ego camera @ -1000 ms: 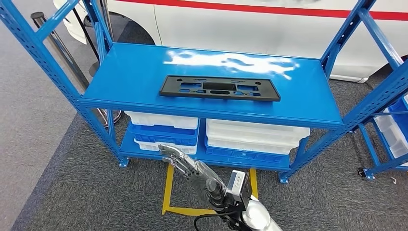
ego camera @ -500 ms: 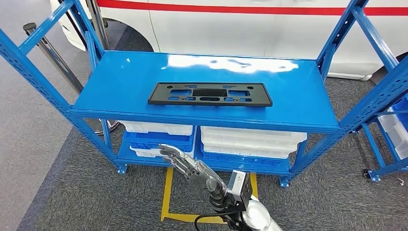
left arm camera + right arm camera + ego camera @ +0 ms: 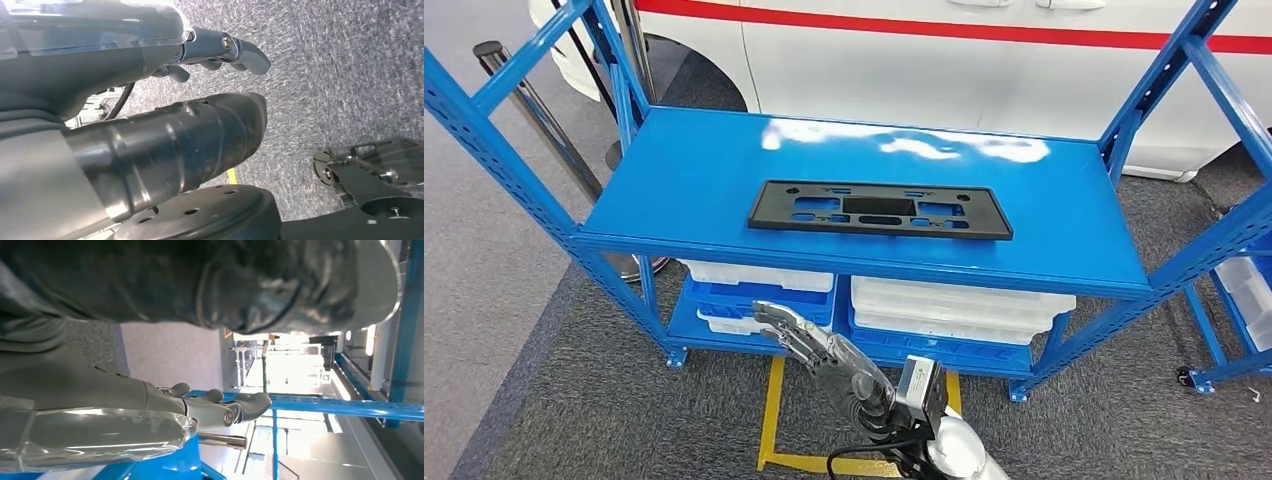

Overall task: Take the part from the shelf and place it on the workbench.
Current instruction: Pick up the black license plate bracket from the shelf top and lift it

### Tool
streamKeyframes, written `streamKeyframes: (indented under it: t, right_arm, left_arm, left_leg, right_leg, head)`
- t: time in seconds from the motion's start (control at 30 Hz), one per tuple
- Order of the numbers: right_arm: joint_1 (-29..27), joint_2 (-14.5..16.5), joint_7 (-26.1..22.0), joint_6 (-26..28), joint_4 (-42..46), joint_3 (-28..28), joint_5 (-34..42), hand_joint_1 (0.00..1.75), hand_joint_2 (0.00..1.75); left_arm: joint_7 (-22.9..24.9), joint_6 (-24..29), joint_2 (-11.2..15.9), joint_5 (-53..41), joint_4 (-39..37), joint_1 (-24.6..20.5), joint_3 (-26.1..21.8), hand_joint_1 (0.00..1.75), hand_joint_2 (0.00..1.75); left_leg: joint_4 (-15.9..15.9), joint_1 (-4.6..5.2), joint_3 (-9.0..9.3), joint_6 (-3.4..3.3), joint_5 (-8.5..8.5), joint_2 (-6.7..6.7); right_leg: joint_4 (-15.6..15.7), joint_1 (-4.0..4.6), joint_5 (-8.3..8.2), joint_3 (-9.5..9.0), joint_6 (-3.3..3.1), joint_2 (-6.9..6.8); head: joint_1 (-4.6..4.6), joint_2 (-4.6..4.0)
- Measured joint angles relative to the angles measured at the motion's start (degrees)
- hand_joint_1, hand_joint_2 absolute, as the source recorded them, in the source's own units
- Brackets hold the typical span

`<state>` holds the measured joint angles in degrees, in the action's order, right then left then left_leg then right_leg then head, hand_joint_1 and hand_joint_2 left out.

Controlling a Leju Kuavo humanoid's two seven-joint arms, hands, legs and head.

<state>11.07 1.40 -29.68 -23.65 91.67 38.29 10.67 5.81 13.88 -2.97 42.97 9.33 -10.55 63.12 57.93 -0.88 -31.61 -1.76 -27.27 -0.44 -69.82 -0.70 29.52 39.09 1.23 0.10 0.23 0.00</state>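
The part is a flat black rectangular plate with cut-outs. It lies lengthwise on the top board of the blue shelf, a little in front of the board's middle. My right hand is raised in front of the shelf's lower level, well below the part, its fingers stretched out and holding nothing. The right wrist view has the same hand with fingers apart before a blue shelf beam. My left hand hangs over grey carpet, fingers loosely bent, nothing in it.
White and blue bins are stacked on the shelf's lower level. A white car with a red stripe stands right behind the shelf. Yellow floor tape marks the carpet in front. A metal post stands at the left, another blue rack at the right.
The whole picture has shifted as the camera moved, so the shelf and part sit slightly differently in view. My right hand keeps its pose, and the part lies where it was.
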Motion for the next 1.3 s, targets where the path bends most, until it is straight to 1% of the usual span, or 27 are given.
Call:
streamKeyframes:
  t: [0.03, 0.07, 0.1, 0.17, 0.27, 0.3, 0.37, 0.4, 0.43, 0.47, 0.5, 0.53, 0.57, 0.6, 0.67, 0.77, 0.83, 0.9, 0.93, 0.97, 1.0, 1.03, 1.07, 1.1, 1.13, 1.23, 1.3]
  right_arm:
    - [0.0, 0.0, 0.0, 0.0, 0.0, 0.0, 0.0, 0.0, 0.0]
    - [0.0, 0.0, 0.0, 0.0, 0.0, 0.0, 0.0, 0.0, 0.0]
    - [0.1, 0.0, 0.0, 0.0, 0.0, 0.0, 0.0, 0.0, 0.0]
    - [0.1, 0.0, 0.0, 0.0, 0.0, 0.0, 0.0, 0.0, 0.0]
    - [0.1, 0.0, 0.0, 0.0, 0.0, 0.0, 0.0, 0.0, 0.0]
    - [0.2, 0.1, 0.0, 0.0, 0.0, 0.1, 0.0, 0.0, 0.0]
    - [0.2, 0.1, 0.0, 0.0, 0.0, 0.1, 0.0, 0.0, 0.0]
    - [0.2, 0.1, 0.0, 0.0, 0.0, 0.1, 0.0, 0.0, 0.0]
    - [0.2, 0.1, 0.0, -0.1, -0.1, 0.2, 0.0, 0.0, 0.0]
    - [0.2, 0.1, 0.0, -0.1, -0.1, 0.2, 0.0, 0.0, 0.0]
    - [0.2, 0.1, 0.0, -0.3, -0.1, 0.2, 0.0, 0.0, 0.0]
    - [0.3, 0.1, 0.0, -0.5, -0.1, 0.3, 0.0, 0.0, 0.0]
    - [0.3, 0.1, 0.0, -0.6, -0.1, 0.3, 0.0, 0.0, 0.0]
    - [0.3, 0.1, -0.1, -0.8, -0.1, 0.4, 0.0, 0.0, 0.0]
    - [0.4, 0.1, -0.1, -0.9, -0.1, 0.4, 0.0, 0.0, 0.0]
    - [0.6, 0.1, -0.2, -0.9, 0.0, 0.5, 0.1, 0.0, 0.0]
    - [0.8, 0.1, -0.2, -0.9, 0.1, 0.6, 0.1, 0.0, 0.0]
    - [0.7, 0.0, -0.2, -0.9, 0.1, 0.7, 0.2, 0.0, 0.0]
    - [0.7, 0.0, -0.2, -0.9, 0.1, 0.7, 0.2, 0.0, 0.0]
    - [0.7, 0.0, -0.2, -0.9, 0.1, 0.7, 0.2, 0.0, 0.0]
    - [0.7, 0.0, -0.2, -0.9, 0.1, 0.7, 0.2, 0.0, 0.0]
    - [0.7, 0.0, -0.2, -1.0, 0.1, 0.7, 0.2, 0.0, 0.0]
    - [0.8, 0.0, -0.2, -1.0, 0.1, 0.7, 0.3, 0.0, 0.0]
    - [0.9, 0.0, -0.2, -1.0, 0.1, 0.7, 0.4, 0.0, 0.0]
    - [0.9, 0.0, -0.3, -1.1, 0.1, 0.7, 0.5, 0.0, 0.0]
    - [0.9, 0.0, -0.3, -1.1, 0.1, 0.8, 0.6, 0.0, 0.0]
    - [1.0, 0.1, -0.3, -1.2, 0.1, 0.9, 0.7, 0.0, 0.0]
  left_arm:
    - [0.0, 0.0, 0.0, 0.0, 0.0, 0.0, 0.0, 0.0, 0.0]
    - [0.0, 0.0, 0.0, 0.0, 0.0, 0.0, 0.0, 0.0, 0.0]
    - [0.0, 0.0, 0.0, 0.0, 0.0, -0.1, 0.0, 0.0, 0.0]
    - [0.0, 0.0, 0.0, 0.0, 0.0, -0.2, 0.0, 0.0, 0.0]
    - [0.0, 0.0, 0.0, 0.0, 0.0, -0.3, 0.0, 0.0, 0.0]
    - [0.0, 0.0, 0.0, 0.0, 0.0, -0.3, 0.0, 0.0, 0.0]
    - [0.0, 0.0, 0.0, 0.0, 0.0, -0.4, 0.0, 0.0, 0.0]
    - [0.0, 0.0, 0.0, 0.0, 0.0, -0.3, 0.0, 0.0, 0.0]
    - [0.0, 0.0, 0.0, 0.0, 0.0, -0.2, 0.0, 0.0, 0.0]
    - [0.0, 0.0, 0.0, 0.0, 0.0, -0.1, 0.0, 0.0, 0.0]
    - [0.0, 0.0, 0.0, 0.0, 0.0, -0.1, 0.0, 0.0, 0.0]
    - [0.0, 0.0, 0.0, 0.0, 0.0, -0.1, 0.0, 0.0, 0.0]
    - [0.0, 0.0, 0.1, 0.0, 0.0, -0.2, 0.1, 0.0, 0.0]
    - [0.0, 0.0, 0.1, 0.1, 0.0, -0.3, 0.1, 0.0, 0.0]
    - [0.0, -0.1, 0.1, 0.1, -0.1, -0.4, 0.2, 0.0, 0.0]
    - [0.0, -0.1, 0.1, 0.1, -0.1, -0.4, 0.2, 0.0, 0.0]
    - [0.0, -0.1, 0.2, 0.2, -0.1, -0.5, 0.3, 0.0, 0.0]
    - [0.0, -0.1, 0.2, 0.2, -0.1, -0.5, 0.3, 0.0, 0.0]
    - [0.0, -0.1, 0.2, 0.2, -0.1, -0.4, 0.3, 0.0, 0.0]
    - [0.0, -0.2, 0.2, 0.2, -0.1, -0.4, 0.3, 0.0, 0.0]
    - [0.0, -0.3, 0.2, 0.3, -0.1, -0.3, 0.3, 0.0, 0.0]
    - [0.0, -0.3, 0.1, 0.3, -0.1, -0.3, 0.3, 0.0, 0.0]
    - [0.0, -0.4, 0.1, 0.4, -0.1, -0.3, 0.3, 0.0, 0.0]
    - [-0.1, -0.5, 0.1, 0.5, -0.1, -0.4, 0.3, 0.0, 0.0]
    - [-0.1, -0.5, 0.1, 0.5, -0.1, -0.4, 0.3, 0.0, 0.0]
    - [-0.1, -0.5, 0.1, 0.6, -0.1, -0.4, 0.3, 0.0, 0.0]
    - [-0.1, -0.5, 0.1, 0.7, -0.1, -0.4, 0.3, 0.0, 0.0]
  left_leg:
    - [0.0, 0.01, 0.41, 0.21, -0.38, -0.04]
    - [0.0, 0.09, 0.74, 0.52, -0.73, -0.08]
    - [0.0, 0.16, 0.91, 0.83, -0.99, -0.08]
    - [-0.1, 0.28, 1.08, 1.46, -1.28, -0.01]
    - [1.3, 0.16, 0.68, 2.25, -2.54, 0.1]
    - [3.8, 0.12, -0.48, 2.44, -3.73, 0.11]
    - [11.3, 0.09, -4.6, 2.69, -6.65, 0.12]
    - [14.7, 0.09, -6.77, 2.77, -7.45, 0.12]
    - [16.4, 0.08, -8.21, 2.81, -7.14, 0.13]
    - [16.0, 0.09, -8.6, 2.8, -5.66, 0.13]
    - [13.3, 0.09, -7.87, 2.71, -3.19, 0.13]
    - [9.2, 0.09, -6.45, 2.54, -0.58, 0.17]
    - [5.6, 0.21, -4.93, 2.35, 1.12, 0.19]
    - [2.9, 0.32, -3.73, 2.07, 1.99, 0.2]
    - [1.3, 0.58, -2.87, 1.51, 1.64, 0.12]
    - [0.6, 0.19, -2.33, 0.55, 1.5, 0.02]
    - [0.2, -0.01, -1.74, -0.05, 1.33, 0.07]
    - [0.1, 0.0, -1.29, -0.35, 0.9, 0.1]
    - [0.1, 0.01, -1.01, -0.36, 0.63, 0.08]
    - [0.1, 0.01, -0.63, -0.31, 0.33, 0.04]
    - [0.1, 0.01, -0.12, -0.21, -0.02, -0.01]
    - [0.1, 0.01, 0.47, -0.05, -0.42, -0.06]
    - [0.1, 0.07, 1.01, 0.17, -0.82, -0.1]
    - [0.1, 0.14, 1.38, 0.47, -1.19, -0.13]
    - [0.0, 0.19, 1.59, 0.78, -1.46, -0.12]
    - [-0.3, 0.2, 1.87, 1.74, -1.98, 0.03]
    - [1.8, 0.17, 1.18, 2.28, -3.27, 0.11]
  right_leg:
    - [3.9, 0.0, -2.28, -1.58, -0.22, -0.01]
    - [7.3, 0.13, -3.65, -3.0, -0.5, -0.02]
    - [9.4, 0.28, -4.21, -3.9, -0.75, -0.02]
    - [10.5, 0.59, -3.7, -4.28, -1.21, 0.11]
    - [11.3, 0.22, -3.6, -5.08, -2.08, 0.18]
    - [11.6, 0.1, -3.51, -5.49, -2.4, 0.09]
    - [11.7, 0.26, -3.07, -6.06, -2.91, -0.1]
    - [11.6, 0.35, -2.82, -6.32, -3.08, -0.13]
    - [11.6, 0.42, -2.52, -6.63, -3.16, -0.09]
    - [11.5, 0.46, -2.18, -6.99, -3.16, -0.02]
    - [11.4, 0.48, -1.79, -7.44, -3.11, 0.07]
    - [11.3, 0.49, -1.34, -7.89, -2.98, 0.13]
    - [11.2, 0.61, -0.91, -8.22, -2.75, 0.18]
    - [11.1, 0.71, -0.56, -8.42, -2.47, 0.21]
    - [11.2, 0.87, -0.19, -8.55, -1.88, 0.21]
    - [10.4, 0.85, 0.6, -8.49, -1.03, 0.13]
    - [5.3, 0.63, 2.87, -5.92, -0.5, 0.11]
    - [-2.0, 0.39, 5.15, -1.37, -0.15, 0.07]
    - [-4.2, 0.26, 5.12, 0.39, -0.04, 0.06]
    - [-4.4, 0.15, 3.98, 1.25, -0.01, 0.06]
    - [-2.5, 0.06, 1.81, 0.98, -0.07, 0.05]
    - [1.3, 0.01, -0.97, -0.23, -0.25, 0.04]
    - [4.9, 0.11, -2.97, -1.7, -0.46, 0.04]
    - [8.0, 0.25, -4.18, -3.01, -0.68, 0.04]
    - [9.8, 0.42, -4.52, -3.77, -0.87, 0.07]
    - [10.8, 0.48, -3.92, -4.35, -1.55, 0.25]
    - [11.4, 0.18, -3.75, -5.1, -2.21, 0.19]
  head:
    - [0.01, 0.0]
    - [0.01, 0.0]
    - [-0.01, 0.0]
    - [-0.02, 0.0]
    - [-0.04, 0.0]
    - [-0.04, 0.0]
    - [-0.04, 0.0]
    - [-0.04, 0.0]
    - [-0.04, 0.0]
    - [-0.04, 0.0]
    - [-0.05, 0.0]
    - [-0.04, 0.0]
    - [-0.04, 0.0]
    - [-0.03, 0.0]
    - [-0.03, 0.0]
    - [-0.02, 0.0]
    - [-0.01, 0.0]
    - [-0.01, 0.0]
    - [-0.01, 0.0]
    - [-0.01, 0.0]
    - [-0.01, 0.0]
    - [0.0, 0.0]
    - [0.0, 0.0]
    - [0.01, 0.0]
    - [0.01, 0.0]
    - [-0.01, 0.0]
    - [-0.02, 0.0]
